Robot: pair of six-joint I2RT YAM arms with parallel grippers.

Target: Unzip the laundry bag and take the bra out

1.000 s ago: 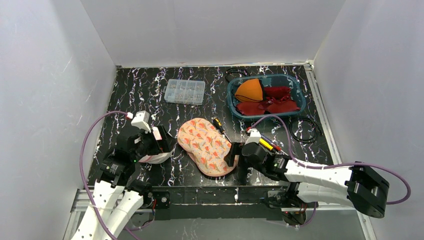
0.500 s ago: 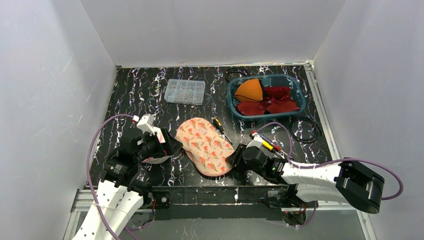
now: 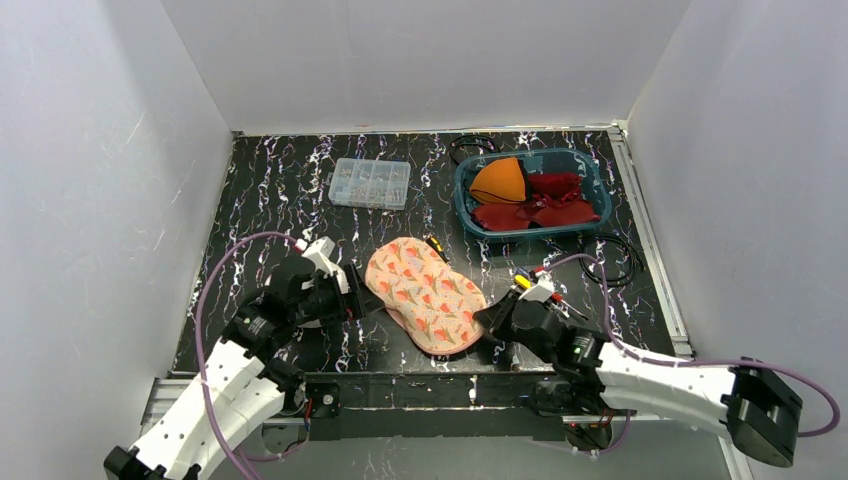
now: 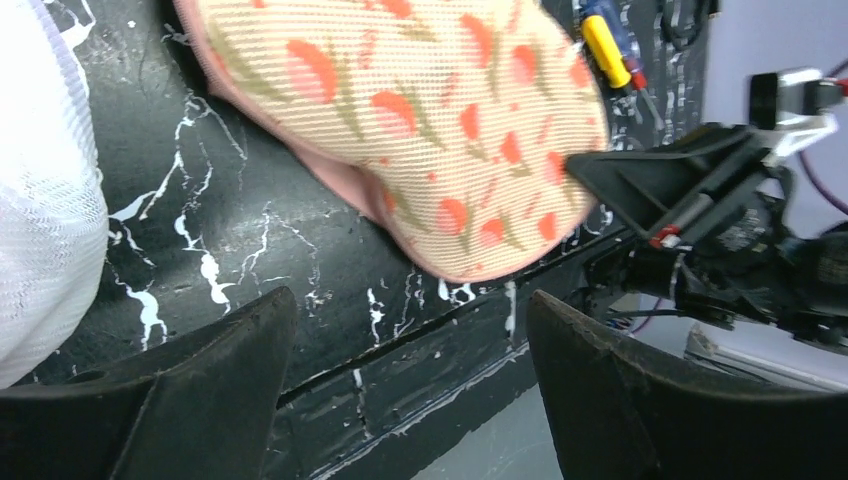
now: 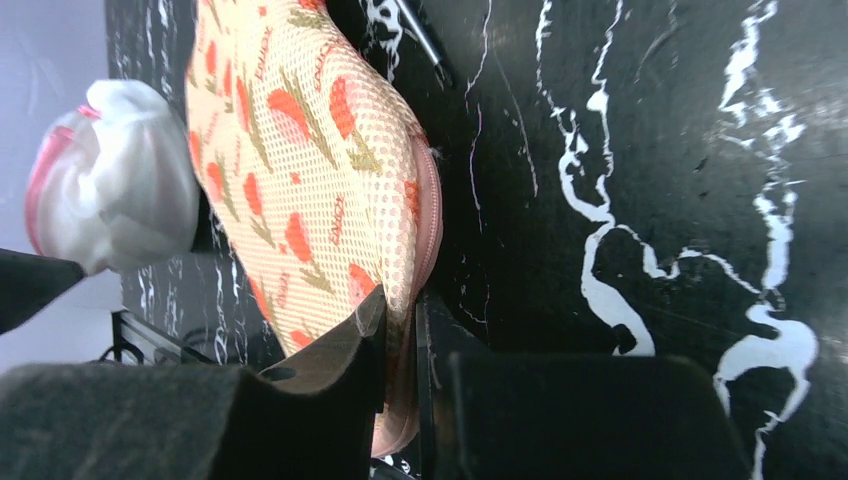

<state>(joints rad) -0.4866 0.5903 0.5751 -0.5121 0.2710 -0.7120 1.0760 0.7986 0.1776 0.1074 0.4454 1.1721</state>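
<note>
Right gripper (image 5: 400, 305) pinches the laundry bag (image 5: 300, 170) at its edge; left gripper (image 4: 405, 305) gapes wide beside it

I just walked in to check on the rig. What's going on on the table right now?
Two robot arms are working on a floral mesh laundry bag lying near the front of the table. The right gripper pinches the bag's near right edge. The left gripper hangs open by the bag's left end, beside a white mesh bundle. The bag looks zipped shut, and no bra is out yet.
</note>
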